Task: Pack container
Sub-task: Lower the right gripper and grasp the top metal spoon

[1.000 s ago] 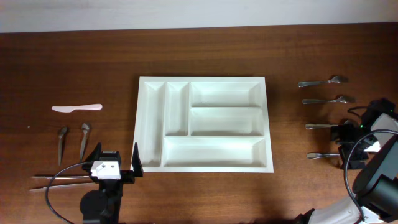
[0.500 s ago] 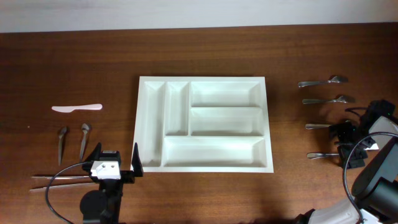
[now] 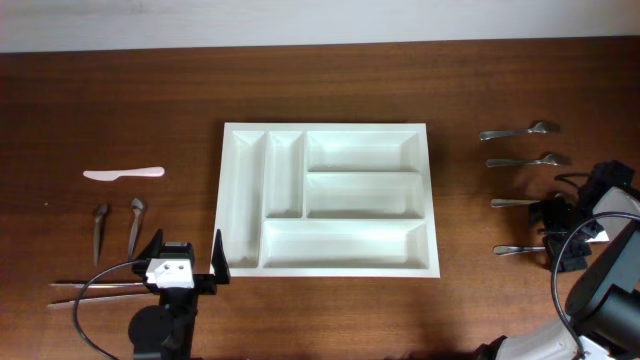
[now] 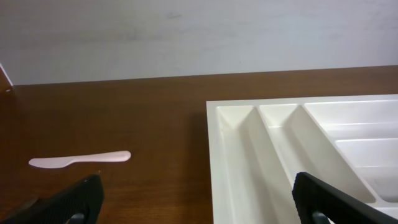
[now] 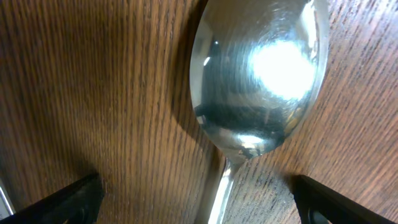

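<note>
— How do the left fingers [image 4: 74,199] stand?
— Spread wide and holding nothing, near the container's [image 3: 325,127] near left corner.
— And the right fingers [image 5: 68,199]?
— Also wide, low over the bowl of a spoon [image 5: 255,74], one finger on each side.
— Where is the container?
— Flat in the middle of the counter [image 3: 330,80]. A pink knife [image 3: 124,173] lies well to its left.

A dark brown wooden counter [image 3: 120,90] with visible grain fills the overhead view. Ahead of the left claw [image 4: 199,208], past the counter's far edge, stands a plain pale grey wall [image 4: 186,37], evenly lit.
</note>
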Robot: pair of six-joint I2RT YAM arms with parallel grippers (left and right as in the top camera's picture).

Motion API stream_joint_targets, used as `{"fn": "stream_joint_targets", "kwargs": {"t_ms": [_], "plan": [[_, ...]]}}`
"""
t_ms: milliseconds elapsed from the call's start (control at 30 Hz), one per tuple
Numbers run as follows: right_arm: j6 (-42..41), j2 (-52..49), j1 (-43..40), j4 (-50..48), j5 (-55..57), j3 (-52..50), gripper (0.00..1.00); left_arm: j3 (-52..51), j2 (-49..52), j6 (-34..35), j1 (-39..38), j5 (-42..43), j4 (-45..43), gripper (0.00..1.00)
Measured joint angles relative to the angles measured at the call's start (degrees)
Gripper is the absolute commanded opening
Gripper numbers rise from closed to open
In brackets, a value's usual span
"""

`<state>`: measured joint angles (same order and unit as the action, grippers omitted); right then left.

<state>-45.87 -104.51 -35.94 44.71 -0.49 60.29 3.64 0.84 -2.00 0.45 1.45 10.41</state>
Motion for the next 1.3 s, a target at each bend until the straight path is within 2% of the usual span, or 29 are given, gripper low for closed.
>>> {"fn": "stream_joint_targets", "kwargs": {"t_ms": [133, 333, 433, 533, 700, 933, 1033, 1200, 1300], "plan": [[0.2, 0.0, 0.0, -0.1, 0.2, 0.0, 0.67, 0.0, 0.0, 0.0, 0.0, 0.0, 0.0, 0.99], [0.6, 0.0, 0.0, -0.1, 0.2, 0.0, 0.50, 0.0, 0.0, 0.0, 0.0, 0.0, 0.0, 0.99], [0.7, 0.0, 0.0, -0.1, 0.3, 0.0, 0.47, 0.0, 0.0, 0.0, 0.0, 0.0, 0.0, 0.99], [0.8, 0.0, 0.0, 0.1, 0.4, 0.0, 0.38, 0.0, 0.0, 0.0, 0.0, 0.0, 0.0, 0.99], [0.8, 0.0, 0.0, 0.3, 0.4, 0.0, 0.15, 0.0, 0.0, 0.0, 0.0, 0.0, 0.0, 0.99], [0.8, 0.0, 0.0, 0.5, 0.8, 0.0, 0.11, 0.0, 0.0, 0.0, 0.0, 0.0, 0.0, 0.99], [0.8, 0.0, 0.0, 1.0, 0.9, 0.1, 0.05, 0.0, 0.0, 0.0, 0.0, 0.0, 0.0, 0.99], [0.8, -0.7, 0.0, 6.9, 1.9, 2.6, 0.04, 0.0, 0.0, 0.0, 0.0, 0.0, 0.0, 0.99], [0.8, -0.9, 0.0, 10.1, 2.0, 7.5, 0.04, 0.0, 0.0, 0.0, 0.0, 0.0, 0.0, 0.99]]}}
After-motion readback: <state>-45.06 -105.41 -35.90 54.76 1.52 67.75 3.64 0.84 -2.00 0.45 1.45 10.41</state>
